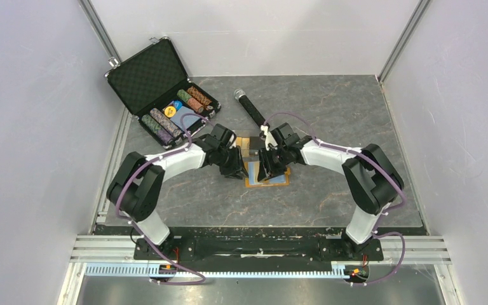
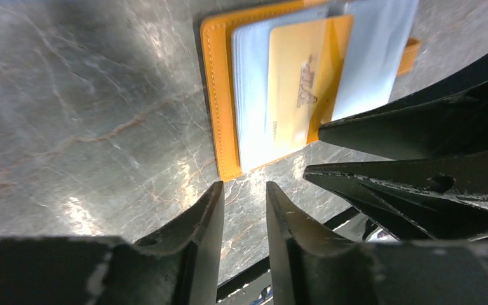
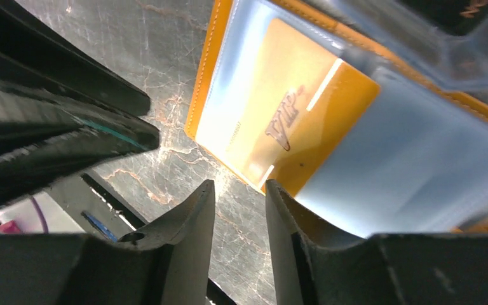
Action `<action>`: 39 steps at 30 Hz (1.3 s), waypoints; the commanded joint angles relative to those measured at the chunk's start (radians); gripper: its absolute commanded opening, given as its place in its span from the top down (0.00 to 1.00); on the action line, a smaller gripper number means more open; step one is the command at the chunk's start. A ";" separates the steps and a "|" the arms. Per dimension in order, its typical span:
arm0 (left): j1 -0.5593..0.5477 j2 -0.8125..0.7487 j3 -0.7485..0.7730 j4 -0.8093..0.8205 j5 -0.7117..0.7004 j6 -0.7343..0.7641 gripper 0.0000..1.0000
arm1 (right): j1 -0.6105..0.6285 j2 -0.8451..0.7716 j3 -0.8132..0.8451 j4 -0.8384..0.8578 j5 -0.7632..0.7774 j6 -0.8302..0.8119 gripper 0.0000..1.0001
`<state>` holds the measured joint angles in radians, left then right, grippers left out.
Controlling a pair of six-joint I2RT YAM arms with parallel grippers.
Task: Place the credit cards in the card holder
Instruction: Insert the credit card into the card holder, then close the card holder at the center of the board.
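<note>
Beside the open holder (image 2: 215, 95), whose clear sleeve partly covers a gold card (image 2: 298, 82), left gripper (image 2: 244, 188) and right gripper (image 3: 239, 187) hang slightly parted, empty.

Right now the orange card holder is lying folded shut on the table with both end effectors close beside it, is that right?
Not quite. The card holder lies open, not folded shut: the left wrist view shows its light blue sleeves spread with a gold card among them. It does lie on the table, with the left end effector and right end effector close beside it.
</note>
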<state>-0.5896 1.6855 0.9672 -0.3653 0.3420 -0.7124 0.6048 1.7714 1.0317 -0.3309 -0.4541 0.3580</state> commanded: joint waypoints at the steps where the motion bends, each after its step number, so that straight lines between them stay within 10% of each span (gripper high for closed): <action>1: 0.048 -0.034 -0.002 0.042 0.016 -0.026 0.60 | -0.006 -0.096 0.030 -0.027 0.115 0.000 0.59; 20: 0.028 0.119 -0.059 0.247 0.103 -0.161 0.64 | -0.009 0.030 0.024 0.029 0.002 0.011 0.58; 39: 0.001 -0.180 -0.274 0.312 0.124 -0.242 0.93 | 0.081 -0.045 -0.028 0.070 -0.205 0.051 0.58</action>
<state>-0.5762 1.5940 0.7219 -0.1226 0.4358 -0.8970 0.6510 1.7935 1.0134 -0.3138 -0.5438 0.3939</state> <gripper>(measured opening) 0.132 0.398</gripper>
